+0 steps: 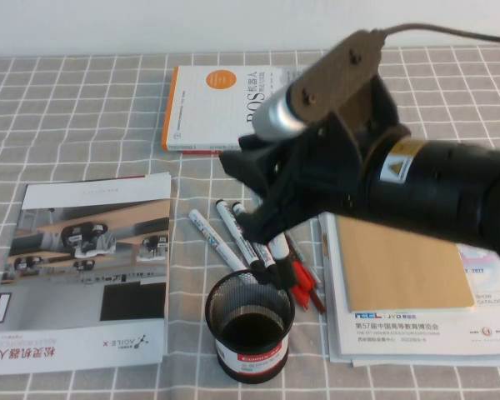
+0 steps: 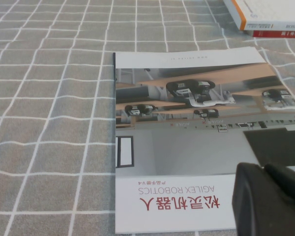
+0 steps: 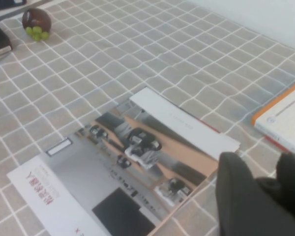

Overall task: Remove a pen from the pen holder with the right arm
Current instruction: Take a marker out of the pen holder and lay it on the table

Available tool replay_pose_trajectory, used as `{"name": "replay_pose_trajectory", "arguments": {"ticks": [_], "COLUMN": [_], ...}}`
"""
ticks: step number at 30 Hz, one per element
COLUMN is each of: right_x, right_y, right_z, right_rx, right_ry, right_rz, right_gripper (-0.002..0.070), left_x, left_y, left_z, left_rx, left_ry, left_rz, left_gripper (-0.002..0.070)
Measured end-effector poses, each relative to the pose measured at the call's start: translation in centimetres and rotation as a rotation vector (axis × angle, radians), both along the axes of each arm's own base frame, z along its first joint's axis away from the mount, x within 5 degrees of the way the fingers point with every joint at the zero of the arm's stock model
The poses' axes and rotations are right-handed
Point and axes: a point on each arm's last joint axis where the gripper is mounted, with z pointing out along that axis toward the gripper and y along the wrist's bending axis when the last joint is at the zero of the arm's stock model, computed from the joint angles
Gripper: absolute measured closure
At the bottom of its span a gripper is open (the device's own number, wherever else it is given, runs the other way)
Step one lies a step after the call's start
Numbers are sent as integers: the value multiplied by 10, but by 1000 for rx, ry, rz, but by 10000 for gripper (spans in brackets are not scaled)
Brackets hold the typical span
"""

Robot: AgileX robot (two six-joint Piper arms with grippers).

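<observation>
White-barrelled and black-capped, the pen [image 1: 278, 250] stands tilted with its lower end at the back rim of the black mesh pen holder [image 1: 248, 333]. The holder sits by the front edge of the table [image 1: 83, 108], about midway along it. The right gripper [image 1: 265, 233] is clamped on the pen's upper part. Loose pens [image 1: 210, 236] lie just behind the holder. The left gripper [image 2: 268, 201] hangs in front of the brochure [image 2: 187, 147] toward the left edge; whether it is open or closed I cannot tell.

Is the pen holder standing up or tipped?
Upright: the pen holder stands with mouth facing up. Right tool near its rim; left tool in front of the brochure.
</observation>
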Motion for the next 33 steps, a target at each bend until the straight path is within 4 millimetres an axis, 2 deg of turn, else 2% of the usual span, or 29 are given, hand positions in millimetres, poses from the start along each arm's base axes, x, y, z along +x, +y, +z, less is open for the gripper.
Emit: {"name": "replay_pose_trajectory", "arguments": {"ticks": [9, 13, 18, 27, 33], "right_x": [29, 49, 82, 151, 183], "right_y": [-26, -32, -25, -5, 5], "right_z": [20, 17, 2, -40, -70], "right_rx": [16, -17, -77, -205, -246], "right_ry": [42, 97, 249, 456, 520], "right_rz": [-97, -131, -143, -139, -149], "right_gripper": [566, 566, 566, 566, 566], "left_x": [0, 0, 0, 0, 0], "left_y": [0, 0, 0, 0, 0], "left_z": [0, 0, 0, 0, 0], "left_rx": [0, 0, 0, 0, 0], "left_ry": [0, 0, 0, 0, 0], "left_rz": [0, 0, 0, 0, 0], "left_gripper": [678, 678, 678, 678, 678]}}
